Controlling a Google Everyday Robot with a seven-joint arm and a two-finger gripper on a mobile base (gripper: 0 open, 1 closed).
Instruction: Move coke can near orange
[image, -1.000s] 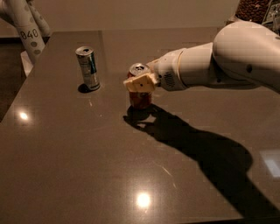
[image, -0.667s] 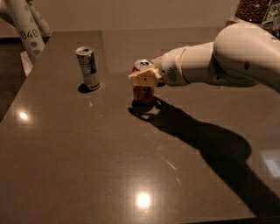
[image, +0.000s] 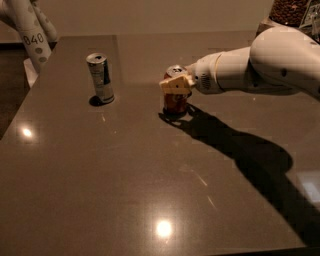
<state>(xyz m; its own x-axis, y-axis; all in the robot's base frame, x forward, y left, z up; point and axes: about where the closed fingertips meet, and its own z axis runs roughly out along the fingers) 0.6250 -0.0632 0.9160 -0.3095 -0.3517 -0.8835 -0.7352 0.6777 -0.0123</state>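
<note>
Dark, glossy grey-brown counter (image: 125, 190), seen from its near edge towards the far wall. Two bright glints (image: 163, 228) of lamp light sit on its polished surface, one near the front edge and a smaller one at the left. Two things stand on it, well apart. A tall, slim silver-and-blue can (image: 100, 78) stands upright at the rear left. A short coke can (image: 175, 101) stands upright near the rear middle; whether its base touches the surface cannot be told. The gripper (image: 176, 80) reaches in from the right, and its pale fingers (image: 174, 85) clasp the upper part of the coke can. A long shadow (image: 240, 150) of the arm runs across the counter towards the front right.
</note>
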